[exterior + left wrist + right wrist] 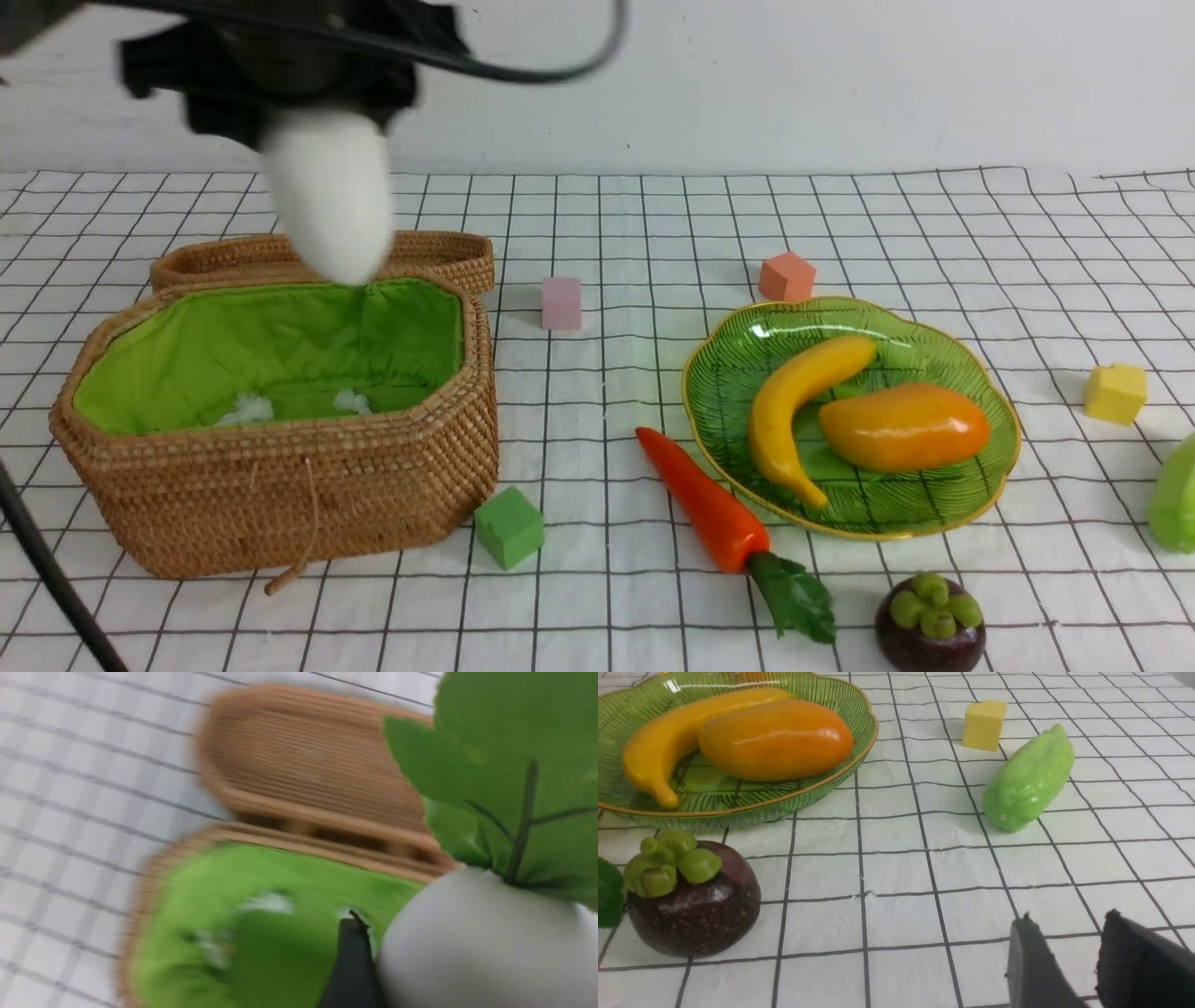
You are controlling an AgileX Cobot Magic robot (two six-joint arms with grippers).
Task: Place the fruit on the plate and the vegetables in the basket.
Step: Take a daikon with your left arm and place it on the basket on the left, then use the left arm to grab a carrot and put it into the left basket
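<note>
Though right gripper's (1066,917) fingers (1036,961) stand parted, left gripper (313,107) clenches a white toy radish (331,205). Below its fingers (350,966) gapes a green-lined wicker basket (280,495).

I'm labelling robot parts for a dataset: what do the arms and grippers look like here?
The left gripper is a blurred black mass with a thick black cable looping off it; its wrist view shows one flat black finger. The right gripper has two dark, wedge-shaped fingers with rough, jagged tips. No markings are legible.
</note>
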